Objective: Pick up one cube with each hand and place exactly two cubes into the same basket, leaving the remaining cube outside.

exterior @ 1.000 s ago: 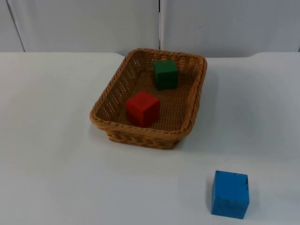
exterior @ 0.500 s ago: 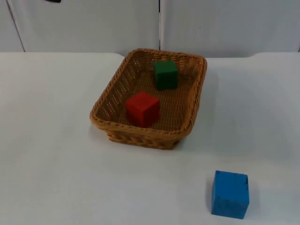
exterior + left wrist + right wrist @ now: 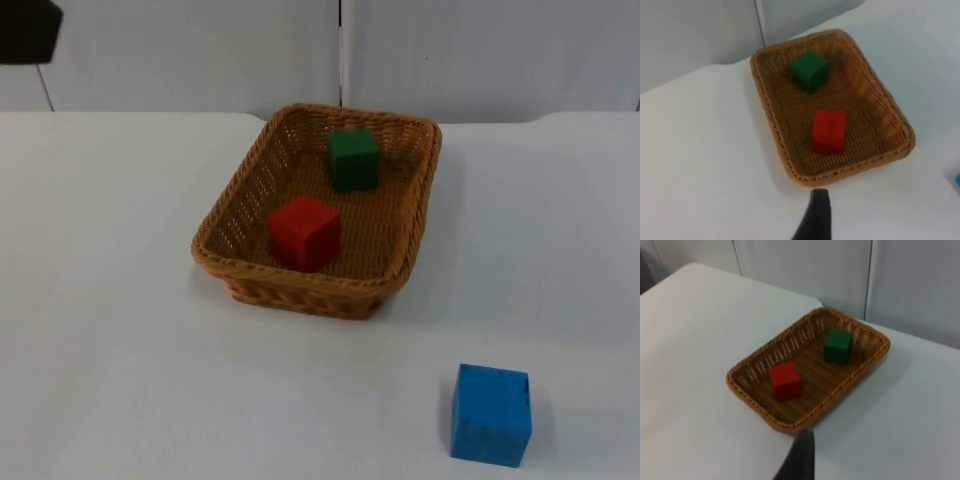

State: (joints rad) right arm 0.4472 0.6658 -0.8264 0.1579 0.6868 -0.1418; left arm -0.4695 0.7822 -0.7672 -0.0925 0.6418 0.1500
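Observation:
A wicker basket (image 3: 300, 278) stands mid-table with a green cube (image 3: 353, 158) at its far end and a red cube (image 3: 304, 232) nearer its front. On the bare table at the front right, outside the basket, sits a blue cube (image 3: 490, 414). My left arm (image 3: 28, 30) is at the upper left corner. My left gripper (image 3: 816, 220) hangs high, looking down on the basket (image 3: 767, 107), green cube (image 3: 810, 71) and red cube (image 3: 829, 131). My right gripper (image 3: 800, 457) is also raised away from the basket (image 3: 757, 407), green cube (image 3: 838, 346) and red cube (image 3: 785, 381). Neither holds a cube.
The white table (image 3: 120, 330) spreads wide on both sides of the basket. A grey partition wall (image 3: 200, 50) closes off the far edge.
A black part of my left arm has come into the top view's upper left corner. The basket and all three cubes have not moved.

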